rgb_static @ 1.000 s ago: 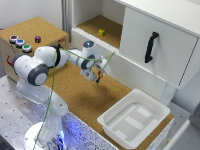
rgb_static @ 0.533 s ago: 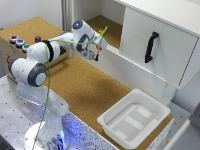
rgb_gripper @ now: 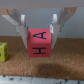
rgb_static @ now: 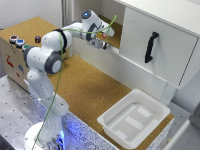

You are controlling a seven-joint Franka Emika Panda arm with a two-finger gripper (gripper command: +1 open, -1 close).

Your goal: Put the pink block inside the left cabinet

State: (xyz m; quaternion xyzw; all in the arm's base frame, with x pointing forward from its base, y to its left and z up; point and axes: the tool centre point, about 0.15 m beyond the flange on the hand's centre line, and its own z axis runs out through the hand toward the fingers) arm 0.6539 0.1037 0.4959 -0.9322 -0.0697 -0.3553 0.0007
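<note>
My gripper point(rgb_static: 102, 40) is at the mouth of the left cabinet point(rgb_static: 114, 31), the open white-walled compartment with a cork floor. It is shut on the pink block point(rgb_static: 104, 35). In the wrist view the pink block point(rgb_gripper: 40, 44) is a pinkish-red cube with black letters, pinched between both fingers point(rgb_gripper: 21, 24) of the gripper point(rgb_gripper: 39, 34). It hangs just over the cork floor point(rgb_gripper: 55, 67); I cannot tell if it touches. A small yellow block point(rgb_gripper: 3, 51) stands beside it on the same floor.
A white door with a black handle point(rgb_static: 151, 46) fronts the section on the exterior view's right of the opening. A white plastic tray point(rgb_static: 152, 112) sits on the cork table point(rgb_static: 85, 90). A box with coloured buttons point(rgb_static: 17, 42) stands at the exterior view's left.
The arm has swung up from over the table to the cabinet, carrying the pink block, and now reaches into the left opening.
</note>
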